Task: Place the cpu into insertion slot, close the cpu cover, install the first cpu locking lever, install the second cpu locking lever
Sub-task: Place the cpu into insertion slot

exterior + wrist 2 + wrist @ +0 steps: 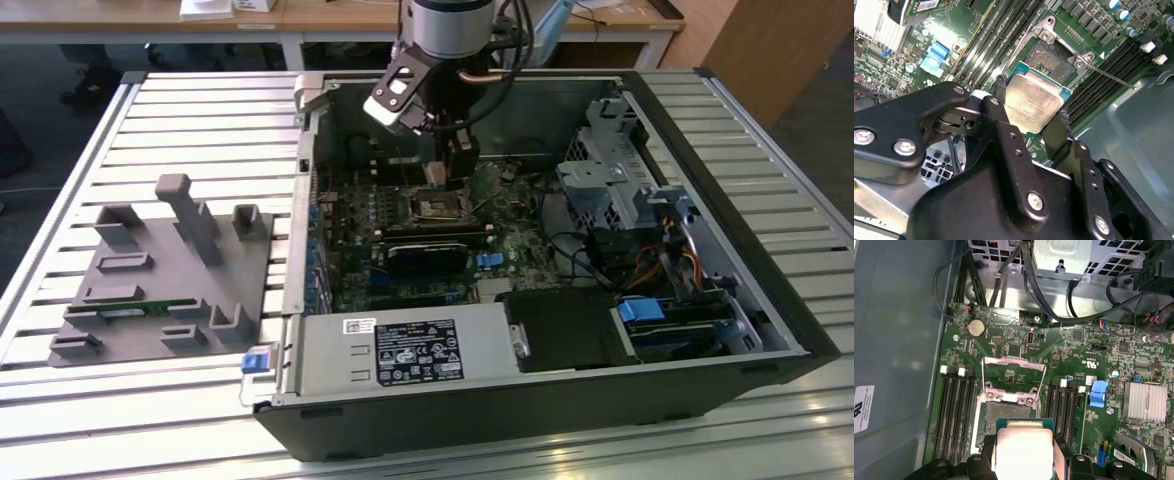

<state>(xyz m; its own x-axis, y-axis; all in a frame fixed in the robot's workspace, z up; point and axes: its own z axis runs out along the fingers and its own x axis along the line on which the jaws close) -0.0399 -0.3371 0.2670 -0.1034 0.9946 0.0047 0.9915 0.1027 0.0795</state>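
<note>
Inside the open computer case (pixel 747 250): a single robot arm reaches down over the green motherboard (pixel 1079 347), and its gripper (pixel 451 150) hangs above the processor area.
Grip: in the second wrist view, the two black fingers (pixel 999 87) are drawn in narrow and pinch the cpu (pixel 1036 97) by opposite edges.
Chip: the cpu faces up, its silver-grey top framed by a green border. It is held above the board, at the near edge of the insertion slot (pixel 1006 414) and partly over it, but not seated in it.
Socket: the insertion slot lies bare with its dark centre exposed, and long black memory slots (pixel 956 415) flank it on both sides.
Cover: the cpu cover (pixel 1014 360), a thin silver frame, stands swung open on the side of the slot away from the gripper. The board shows through its cut-out.
Lever: a thin silver locking lever (pixel 1109 76) angles out from one corner of the slot across the memory slots.
Board: a round coin cell (pixel 975 328), a blue connector (pixel 1098 392) and a finned silver heatsink (pixel 1144 400) sit around the socket.
Bench: on the exterior view's left, a grey moulded fixture (pixel 160 280) rests on the slatted metal table (pixel 200 110) beside the case.
</note>
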